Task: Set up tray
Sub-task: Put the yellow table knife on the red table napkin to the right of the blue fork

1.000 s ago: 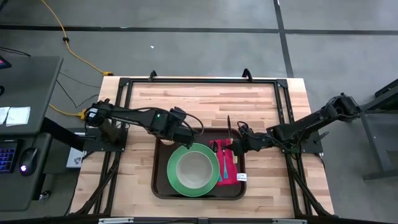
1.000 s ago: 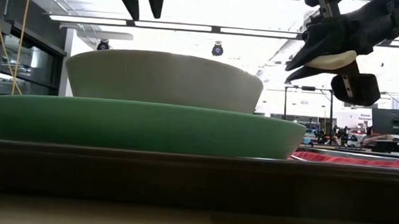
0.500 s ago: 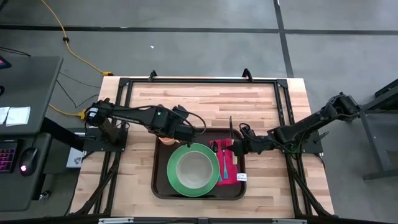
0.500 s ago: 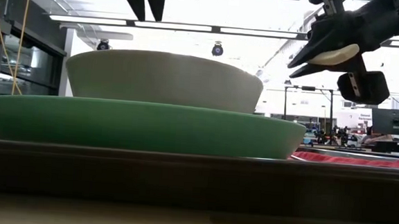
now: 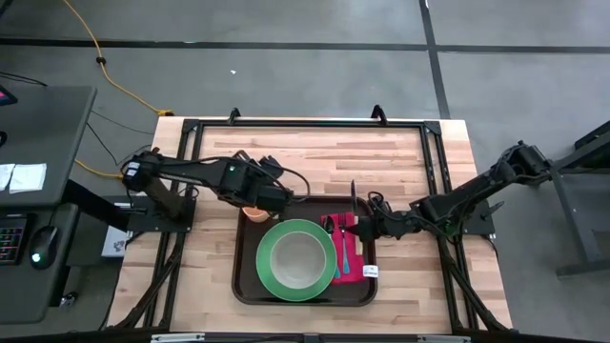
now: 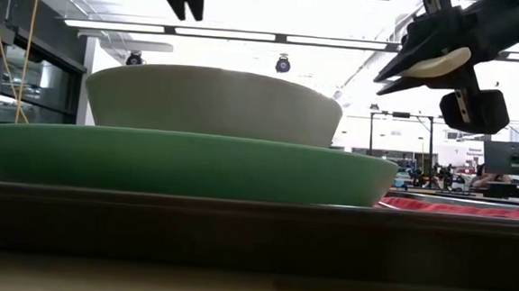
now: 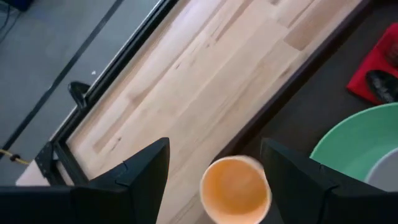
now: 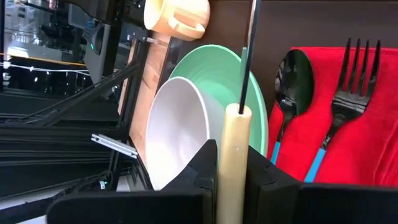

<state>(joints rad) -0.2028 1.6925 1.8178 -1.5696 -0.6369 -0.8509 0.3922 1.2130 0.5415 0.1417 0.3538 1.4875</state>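
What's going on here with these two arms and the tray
The robot is setting up a meal tray. It already holds a green plate with a white bowl, an orange cup, and a spoon and fork on a red napkin. The right pincer grips a cream-handled knife above the napkin. The left pincer hangs open over the cup.
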